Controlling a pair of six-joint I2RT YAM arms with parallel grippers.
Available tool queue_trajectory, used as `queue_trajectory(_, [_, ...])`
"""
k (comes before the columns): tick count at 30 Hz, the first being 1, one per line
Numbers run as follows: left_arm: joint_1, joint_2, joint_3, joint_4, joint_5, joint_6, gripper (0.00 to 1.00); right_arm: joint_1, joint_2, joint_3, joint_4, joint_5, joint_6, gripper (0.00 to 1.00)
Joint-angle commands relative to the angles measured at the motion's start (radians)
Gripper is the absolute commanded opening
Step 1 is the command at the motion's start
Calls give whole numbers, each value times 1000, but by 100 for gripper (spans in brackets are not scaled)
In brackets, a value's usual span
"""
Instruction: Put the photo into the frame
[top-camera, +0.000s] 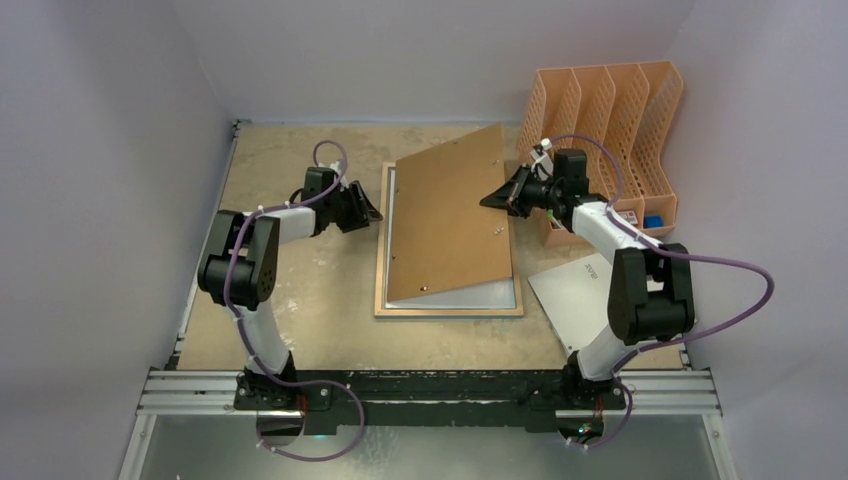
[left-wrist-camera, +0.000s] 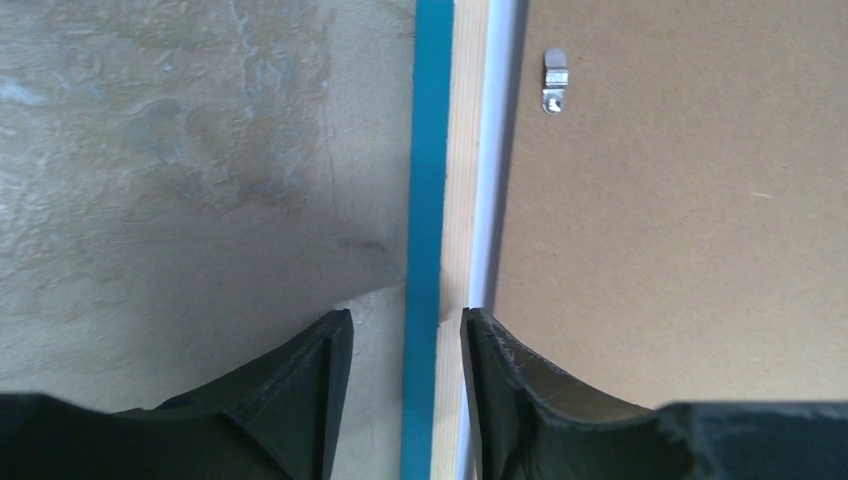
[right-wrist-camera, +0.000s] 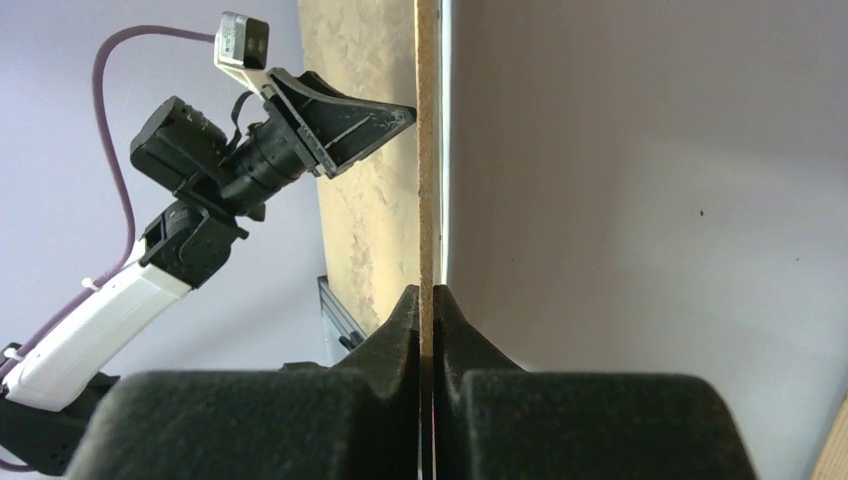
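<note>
right gripper clamps board, sheet print illegible

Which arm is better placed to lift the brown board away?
Right. The right tool is shut on the flat brown backing board; the open left tool straddles the thin cyan wooden frame.

Top camera is looking steeply down from above and behind the bases, taking in the whole table from afar. Left wrist is peering down at a slant past its fingers, very close on the frame rail. Right wrist is sighting edge-on along the board, facing the left arm. All three are sharing that board.
</note>
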Motion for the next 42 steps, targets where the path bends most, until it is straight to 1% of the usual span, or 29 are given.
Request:
queue_trajectory(1, [-3,12,29,-36,-53,36,44,3,-59,18,-22,-69,1,0])
queue_trajectory(4, [-5,20,29,-38,-53,42,39,4,-58,20,-45,-81,-5,0])
queue_trajectory(6, [-5,25,30,-41,-61,47,38,3,-64,25,-69,-95,-11,0])
queue_trajectory(16, [-9,32,13,-36,-61,55,36,3,-74,30,-101,-92,-22,0])
queue_trajectory(23, [-9,36,1,-35,-63,60,36,3,-61,48,-125,-102,-68,0])
queue_trajectory(30, [-9,38,-7,-28,-56,64,36,3,-44,7,-62,-91,-43,0])
queue_trajectory(37, [-9,52,-4,-26,-24,73,36,3,-11,-17,78,-126,-8,0])
queue_trajectory(39, [-9,60,7,-42,-20,86,36,3,-5,-28,118,-128,11,3])
queue_trajectory(42, [-9,66,16,-46,-6,94,35,3,0,-52,170,-132,38,3])
